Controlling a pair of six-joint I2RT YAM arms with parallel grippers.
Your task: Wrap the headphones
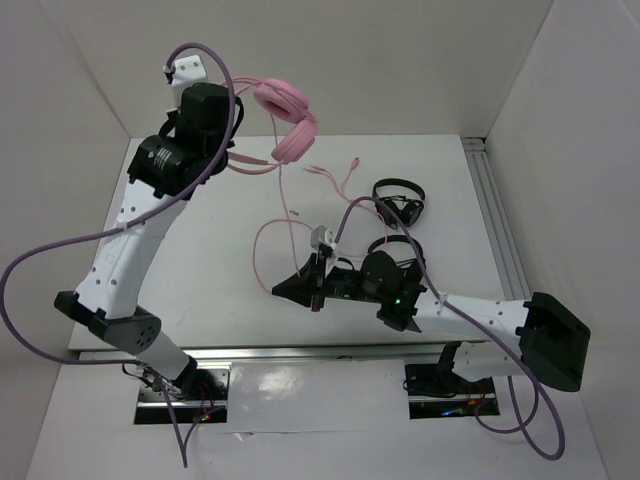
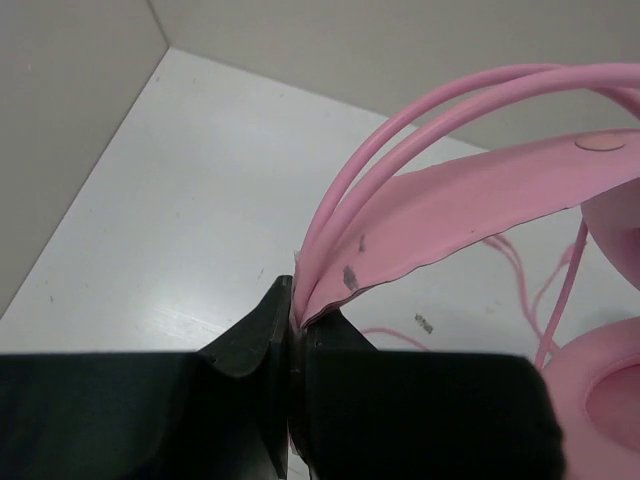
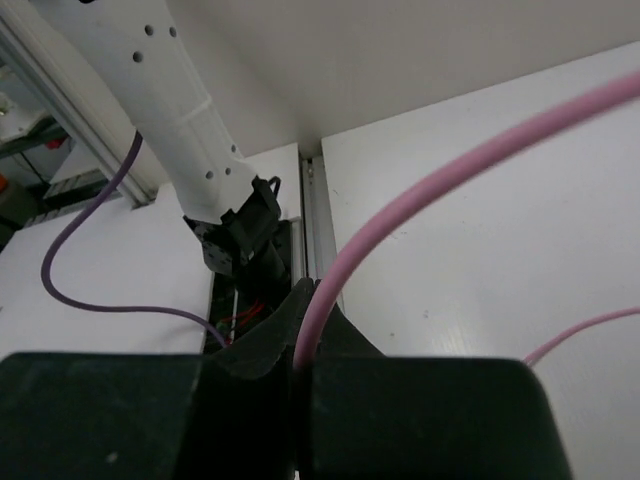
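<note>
Headphones (image 1: 287,122) hang in the air over the counter's (image 1: 220,265) far left, with the left tool (image 2: 296,322) clamped tight on the thin pink headband (image 2: 470,205). It looks like a light, springy frame, and that band is the firm place to grip. The cable (image 3: 450,180) looks limp and slippery, pinched in the closed right tool (image 3: 303,352) near the counter's middle. The wrist views prove both pinches. Only the overhead view shows the slack loop trailing between them, and two black headphones (image 1: 405,210) beyond.

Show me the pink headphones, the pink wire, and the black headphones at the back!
pink headphones (image 1: 293,143): top view, the nearer earcup.
pink wire (image 3: 500,148): right wrist view, mid-curve above the fingers.
black headphones (image 1: 408,208): top view, the farther pair's earcup.
</note>
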